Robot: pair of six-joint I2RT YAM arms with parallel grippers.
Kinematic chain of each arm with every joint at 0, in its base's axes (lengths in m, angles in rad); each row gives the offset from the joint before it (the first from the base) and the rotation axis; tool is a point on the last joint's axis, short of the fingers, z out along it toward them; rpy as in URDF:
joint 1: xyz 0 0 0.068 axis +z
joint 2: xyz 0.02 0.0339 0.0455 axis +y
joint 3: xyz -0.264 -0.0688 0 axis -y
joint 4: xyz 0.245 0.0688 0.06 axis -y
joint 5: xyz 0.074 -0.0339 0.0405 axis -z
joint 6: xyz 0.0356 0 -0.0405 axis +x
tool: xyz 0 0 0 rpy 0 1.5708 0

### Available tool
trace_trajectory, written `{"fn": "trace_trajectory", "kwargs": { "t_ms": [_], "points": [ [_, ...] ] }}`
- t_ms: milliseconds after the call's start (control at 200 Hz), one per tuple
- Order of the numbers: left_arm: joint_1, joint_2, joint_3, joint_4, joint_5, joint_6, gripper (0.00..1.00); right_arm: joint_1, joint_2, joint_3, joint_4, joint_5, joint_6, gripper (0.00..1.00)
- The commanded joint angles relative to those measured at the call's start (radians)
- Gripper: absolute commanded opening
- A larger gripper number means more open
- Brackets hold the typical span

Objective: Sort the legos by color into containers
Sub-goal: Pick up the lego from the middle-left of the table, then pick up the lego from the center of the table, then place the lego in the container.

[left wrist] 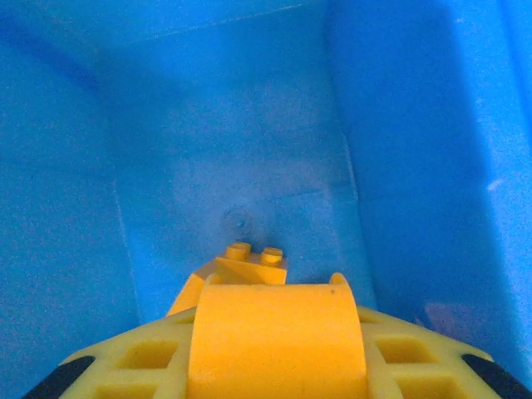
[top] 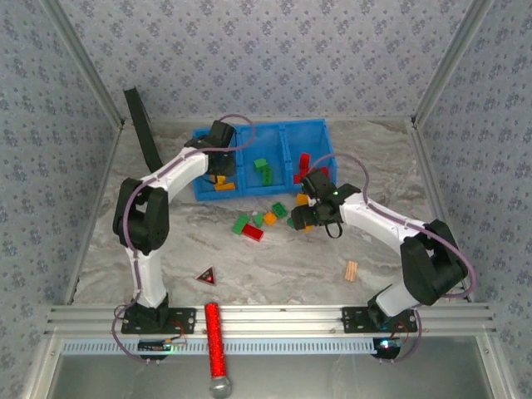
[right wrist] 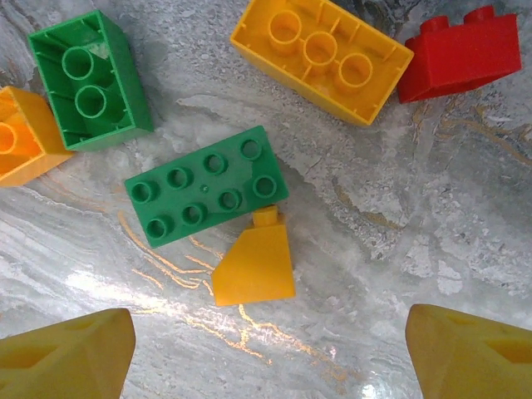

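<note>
The blue bin [top: 309,133] stands at the back of the table with three compartments: yellow bricks on the left, green bricks [top: 264,170] in the middle, red bricks [top: 302,165] on the right. My left gripper [top: 220,170] reaches into the left compartment, shut on a curved yellow-orange brick [left wrist: 278,324]. Another yellow brick [left wrist: 249,264] lies beyond it on the blue floor [left wrist: 241,141]. My right gripper [top: 301,218] hangs open over the table, its fingers [right wrist: 66,357] wide apart. Below it lie a yellow sloped brick [right wrist: 253,266], a green brick [right wrist: 208,187], another green brick [right wrist: 87,79], a yellow brick [right wrist: 320,54] and a red brick [right wrist: 461,54].
More loose bricks lie in front of the bin, among them a green one [top: 241,224] and a red one [top: 253,233]. A tan ridged wooden piece [top: 352,270] lies at right, a dark red-edged triangle [top: 206,275] near the left arm's base, and a red cylinder [top: 214,341] on the front rail.
</note>
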Motion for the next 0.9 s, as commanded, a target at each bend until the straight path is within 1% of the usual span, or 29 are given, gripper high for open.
{"fn": "trace_trajectory", "kwargs": {
  "t_ms": [0, 245, 400, 635, 895],
  "points": [
    [0.006, 0.024, 0.053, -0.014, 0.017, 0.016, 0.30, -0.009, -0.001, -0.016, 0.034, -0.030, 0.018, 0.86],
    [0.006, 0.028, 0.051, -0.023, 0.019, 0.016, 0.40, -0.011, 0.057, -0.040, 0.085, -0.046, 0.018, 0.80],
    [0.006, 0.021, 0.050, -0.031, 0.018, 0.019, 0.42, -0.011, 0.097, -0.044, 0.117, -0.044, 0.018, 0.76],
    [0.007, 0.002, 0.033, -0.028, 0.023, 0.014, 0.56, -0.012, 0.147, -0.035, 0.123, -0.026, -0.008, 0.71],
    [0.006, -0.049, 0.022, -0.028, 0.025, 0.010, 0.64, -0.012, 0.177, -0.046, 0.154, -0.024, -0.025, 0.63]
  ]
}}
